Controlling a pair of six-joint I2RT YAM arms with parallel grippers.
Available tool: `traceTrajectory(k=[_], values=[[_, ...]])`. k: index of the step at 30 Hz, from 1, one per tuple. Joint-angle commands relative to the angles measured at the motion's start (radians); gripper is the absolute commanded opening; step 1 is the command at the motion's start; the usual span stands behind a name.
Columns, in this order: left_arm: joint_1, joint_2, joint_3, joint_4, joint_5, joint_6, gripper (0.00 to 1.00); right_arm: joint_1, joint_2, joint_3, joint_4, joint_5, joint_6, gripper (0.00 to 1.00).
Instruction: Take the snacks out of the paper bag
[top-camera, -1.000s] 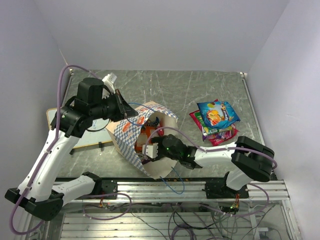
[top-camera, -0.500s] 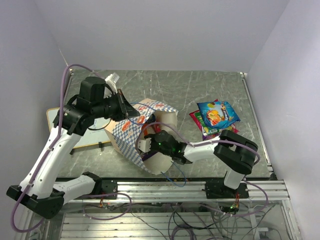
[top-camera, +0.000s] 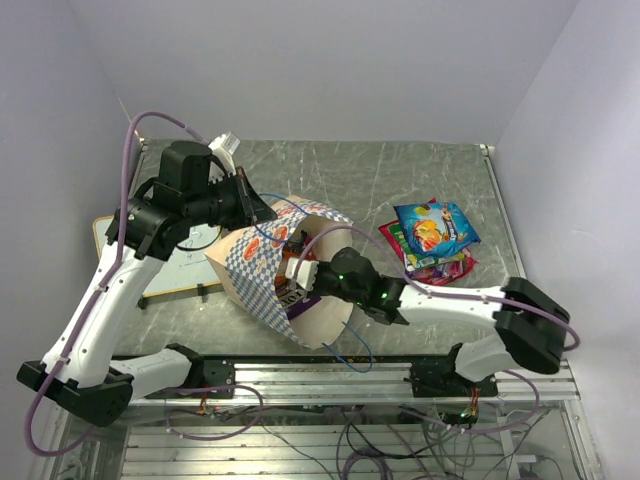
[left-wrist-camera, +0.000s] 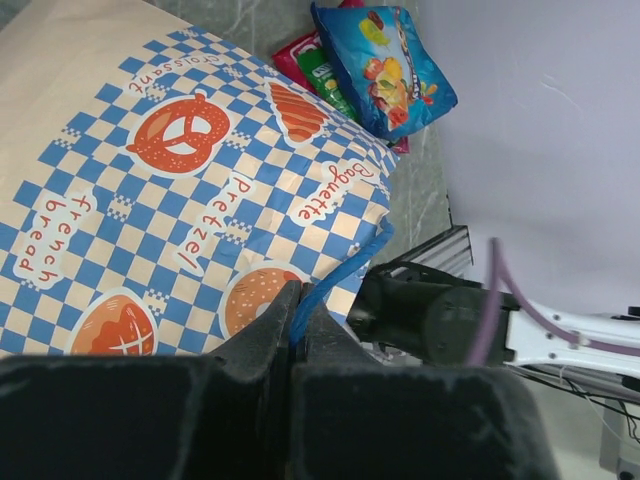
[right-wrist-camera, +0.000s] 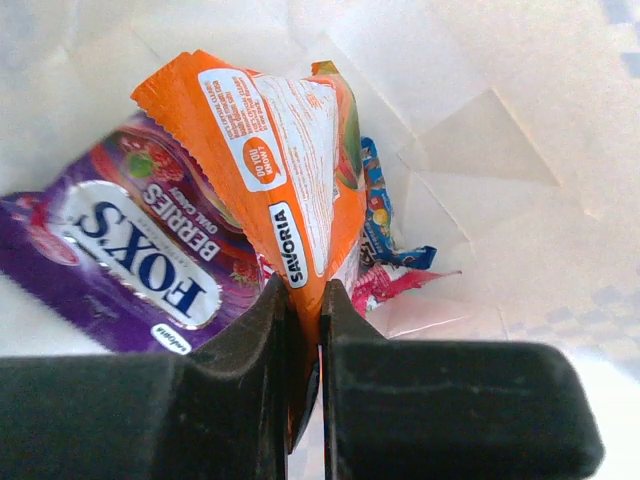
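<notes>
The paper bag (top-camera: 262, 262), cream with blue-and-white checks, lies tilted open at table centre; its checked side fills the left wrist view (left-wrist-camera: 180, 190). My left gripper (top-camera: 252, 208) is shut on the bag's blue cord handle (left-wrist-camera: 335, 275) and holds the bag's mouth up. My right gripper (top-camera: 298, 272) is inside the bag, shut on an orange snack packet (right-wrist-camera: 290, 180). A purple packet (right-wrist-camera: 130, 250) and blue and pink packets (right-wrist-camera: 385, 260) lie beside it in the bag. A pile of snacks (top-camera: 432, 238), blue on top, lies on the table to the right.
A white framed board (top-camera: 165, 265) lies on the table at the left, under the left arm. The table's metal front rail (top-camera: 330, 375) runs along the near edge. A loose blue cord handle (top-camera: 345, 358) hangs over the bag's near side.
My right gripper has risen and closed on the orange packet. My left gripper has lifted the handle a little, raising the bag's mouth.
</notes>
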Motion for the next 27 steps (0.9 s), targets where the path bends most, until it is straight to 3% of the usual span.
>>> traceTrajectory(k=[1,10,14,20,27], values=[[0.005,0.013,0.032,0.034,-0.065,0.034,0.07,-0.021,-0.141,0.002,-0.101,-0.133,0.126,0.00],[0.007,0.041,0.024,0.085,-0.177,-0.012,0.07,-0.064,-0.356,0.085,-0.402,-0.293,0.238,0.00],[0.007,0.068,0.024,0.109,-0.186,-0.031,0.07,-0.064,-0.467,0.125,-0.493,-0.289,0.258,0.00],[0.007,0.080,0.001,0.149,-0.194,-0.051,0.07,-0.064,-0.609,0.191,-0.547,-0.122,0.309,0.00],[0.007,0.130,0.031,0.168,-0.153,-0.058,0.07,-0.064,-0.714,0.360,-0.702,-0.018,0.208,0.00]])
